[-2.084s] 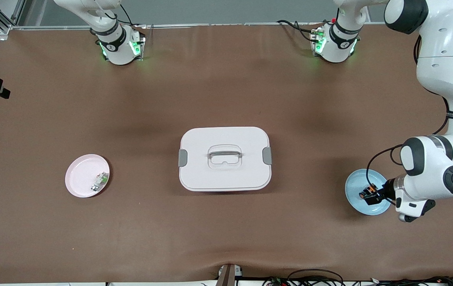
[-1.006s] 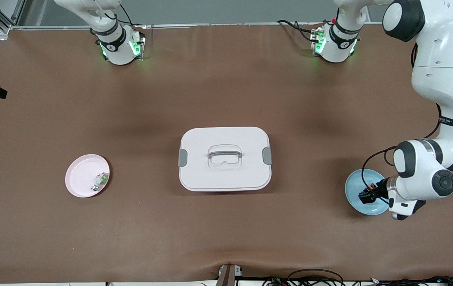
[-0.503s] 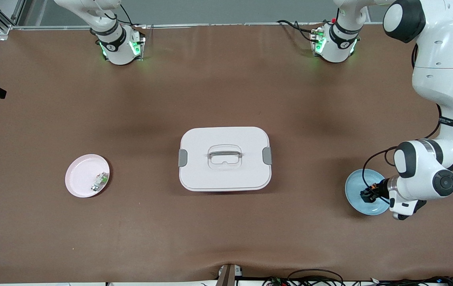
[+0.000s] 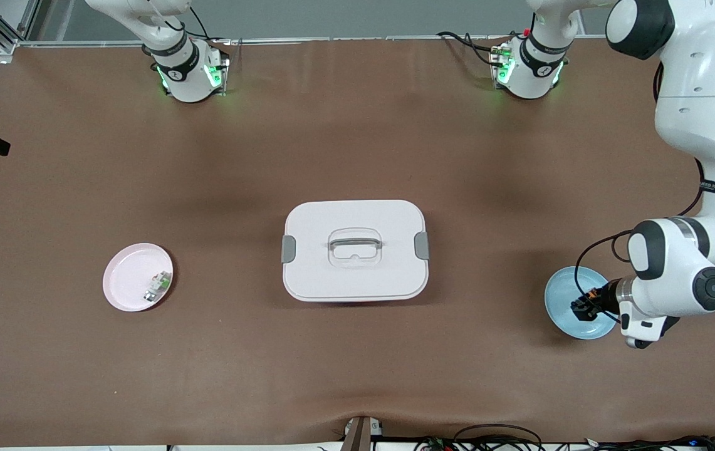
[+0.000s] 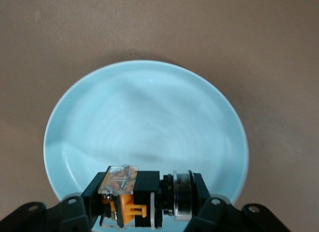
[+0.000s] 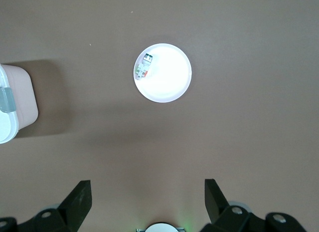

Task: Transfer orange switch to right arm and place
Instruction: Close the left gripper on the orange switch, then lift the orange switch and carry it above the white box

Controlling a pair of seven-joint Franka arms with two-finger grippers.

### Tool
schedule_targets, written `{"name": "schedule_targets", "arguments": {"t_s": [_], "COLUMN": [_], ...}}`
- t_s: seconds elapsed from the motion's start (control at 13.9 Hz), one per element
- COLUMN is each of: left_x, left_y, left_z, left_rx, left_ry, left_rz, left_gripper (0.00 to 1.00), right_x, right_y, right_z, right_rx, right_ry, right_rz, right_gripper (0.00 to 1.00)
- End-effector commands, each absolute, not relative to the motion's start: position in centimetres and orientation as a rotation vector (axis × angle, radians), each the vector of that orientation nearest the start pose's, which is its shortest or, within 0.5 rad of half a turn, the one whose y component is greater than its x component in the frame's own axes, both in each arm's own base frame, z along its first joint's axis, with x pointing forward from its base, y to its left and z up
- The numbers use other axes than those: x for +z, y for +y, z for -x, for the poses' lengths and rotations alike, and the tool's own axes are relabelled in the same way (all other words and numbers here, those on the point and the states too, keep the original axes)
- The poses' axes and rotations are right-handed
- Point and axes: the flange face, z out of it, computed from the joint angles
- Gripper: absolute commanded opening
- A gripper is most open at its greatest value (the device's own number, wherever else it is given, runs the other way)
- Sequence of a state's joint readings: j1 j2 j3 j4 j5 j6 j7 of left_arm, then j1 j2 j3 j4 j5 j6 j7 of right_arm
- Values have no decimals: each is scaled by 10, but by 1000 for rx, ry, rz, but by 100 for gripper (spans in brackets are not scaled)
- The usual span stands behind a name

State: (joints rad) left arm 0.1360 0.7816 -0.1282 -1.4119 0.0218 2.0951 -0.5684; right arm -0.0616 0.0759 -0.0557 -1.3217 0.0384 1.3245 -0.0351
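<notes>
The orange switch [image 5: 130,201], a stubby black part with orange pieces, sits between the fingers of my left gripper [image 5: 147,212]. The gripper is shut on it, just over the light blue plate [image 5: 149,112]. In the front view my left gripper [image 4: 581,307] is over the blue plate [image 4: 561,302] at the left arm's end of the table. My right gripper [image 6: 147,187] is open and empty, high above the table. It looks down on the pink plate [image 6: 172,80]. Its fingers show at the left edge of the front view.
A pink plate [image 4: 126,275] at the right arm's end holds a small whitish-grey part [image 4: 156,286], which also shows in the right wrist view [image 6: 144,66]. A white lidded box [image 4: 354,216] with a grey handle stands mid-table; its corner shows in the right wrist view [image 6: 17,100].
My left wrist has shifted and turned slightly over the blue plate with its fingers round the switch. The right arm and the other things have not moved.
</notes>
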Motion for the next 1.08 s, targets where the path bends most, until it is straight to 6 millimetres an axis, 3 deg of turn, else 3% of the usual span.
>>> {"name": "schedule_targets", "arguments": {"t_s": [0.0, 0.14, 0.43, 0.72, 1.01], "left_x": [277, 302, 351, 412, 438], "left_y": [-3, -24, -77, -141, -206], "left_z": [-712, -706, -694, -671, -651], "left_rx": [207, 242, 351, 409, 545], "left_ry": [-963, -970, -1144, -1245, -1433], "left_rz": [3028, 3035, 3061, 3053, 3021], "left_gripper": [9, 10, 11, 13, 13], "right_x": [678, 678, 679, 678, 679], "right_y": [-60, -60, -60, -61, -65], "right_z": [-543, -543, -544, -545, -545], "right_rx": [98, 99, 86, 80, 75], "right_ry": [102, 102, 43, -2, 10], "right_rz": [3091, 3092, 3094, 3094, 3094], "right_gripper": [100, 100, 100, 100, 100]}}
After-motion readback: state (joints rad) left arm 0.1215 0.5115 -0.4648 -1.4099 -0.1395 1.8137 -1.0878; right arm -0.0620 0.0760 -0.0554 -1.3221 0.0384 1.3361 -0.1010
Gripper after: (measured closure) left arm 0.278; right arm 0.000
